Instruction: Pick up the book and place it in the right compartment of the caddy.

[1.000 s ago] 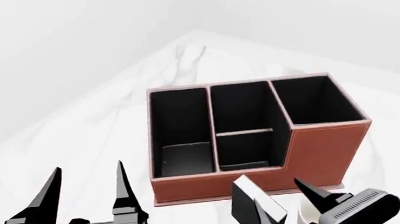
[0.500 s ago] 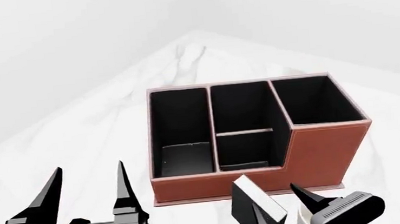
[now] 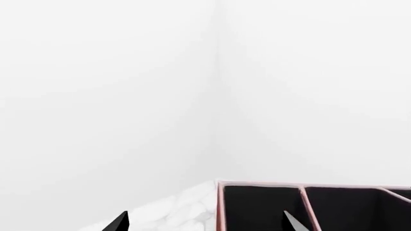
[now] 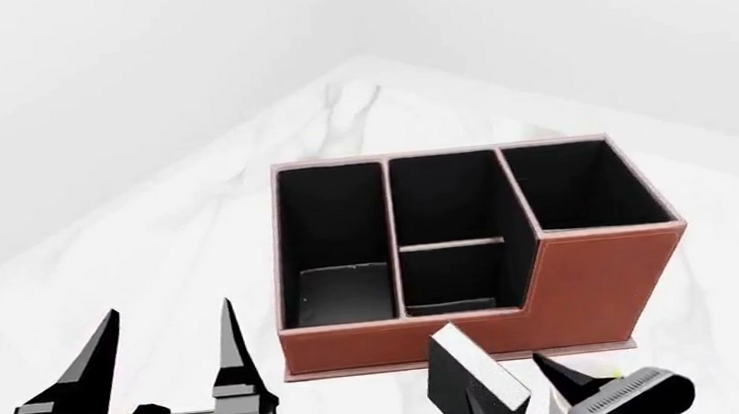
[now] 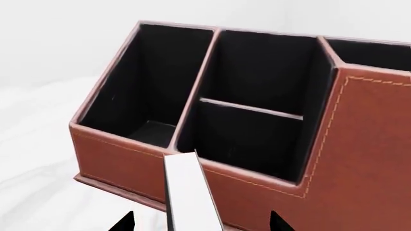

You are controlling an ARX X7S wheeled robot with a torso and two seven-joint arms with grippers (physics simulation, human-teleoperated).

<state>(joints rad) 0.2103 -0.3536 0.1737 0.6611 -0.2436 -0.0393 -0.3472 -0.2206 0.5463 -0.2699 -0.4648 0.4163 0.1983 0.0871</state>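
Observation:
The reddish-brown caddy stands on the white table in the middle of the head view. Its right compartment is the squarish one with the tallest front wall, and it holds nothing. The black book stands tilted on the table just in front of the caddy. In the right wrist view its white page edge faces the camera. My right gripper is open; its fingertips stand either side of the book with gaps. My left gripper is open and empty, to the caddy's front left.
The white marbled table narrows to a far corner behind the caddy. The long narrow compartment and the divided middle pair hold nothing. The left wrist view shows the caddy's rim and pale walls.
My right gripper has sunk lower and drawn back toward the picture's bottom edge beside the book. The book, the caddy and the left gripper have stayed where they were.

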